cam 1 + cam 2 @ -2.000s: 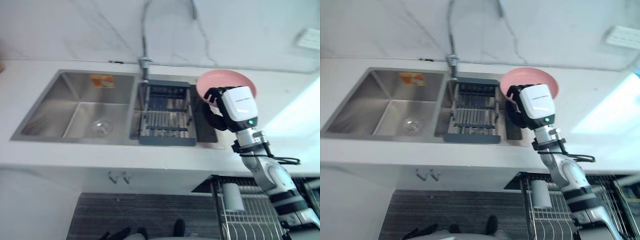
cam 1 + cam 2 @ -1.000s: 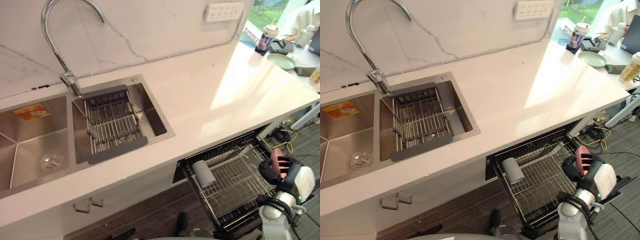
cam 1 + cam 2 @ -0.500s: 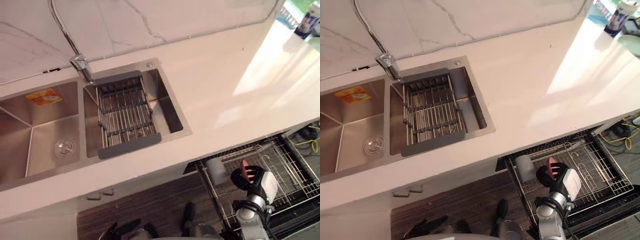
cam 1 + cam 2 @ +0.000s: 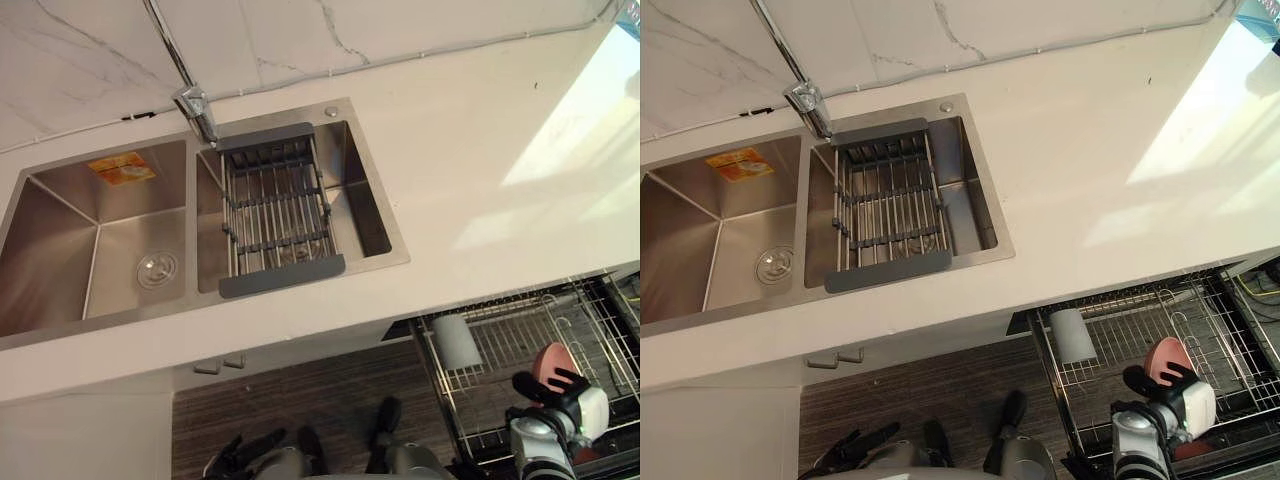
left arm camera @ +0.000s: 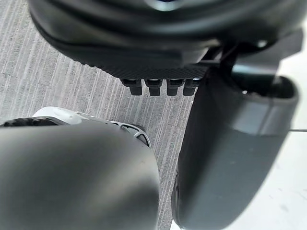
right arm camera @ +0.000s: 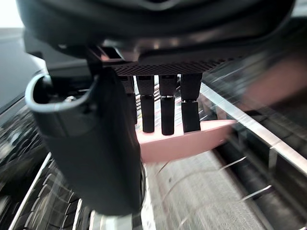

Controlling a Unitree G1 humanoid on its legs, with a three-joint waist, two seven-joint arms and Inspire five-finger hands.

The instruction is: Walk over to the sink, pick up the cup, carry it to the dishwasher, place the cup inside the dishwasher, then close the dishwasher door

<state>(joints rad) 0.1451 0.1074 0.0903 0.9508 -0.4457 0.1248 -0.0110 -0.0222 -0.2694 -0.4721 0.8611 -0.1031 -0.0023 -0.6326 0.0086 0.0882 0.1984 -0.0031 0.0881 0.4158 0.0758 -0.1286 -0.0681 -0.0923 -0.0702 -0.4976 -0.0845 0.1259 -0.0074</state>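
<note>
Fingers (image 6: 165,110) pinch pink dish (image 6: 192,141) above rack (image 4: 1110,335).

Head eyes overlook sink (image 4: 120,240) and dishwasher rack (image 4: 1120,340) together; wrist cameras look close-up.

Wall (image 4: 400,25): white marble-look slab, thin grey veining. Countertop (image 4: 470,150): white, runs the full width below the wall. Bright sunlight patch (image 4: 580,140) lies on its right end. Under the counter: pale cabinet front (image 4: 80,440) with 2 small metal handles (image 4: 222,366). Floor (image 4: 300,400): dark grey, fine-striped planks.
</note>
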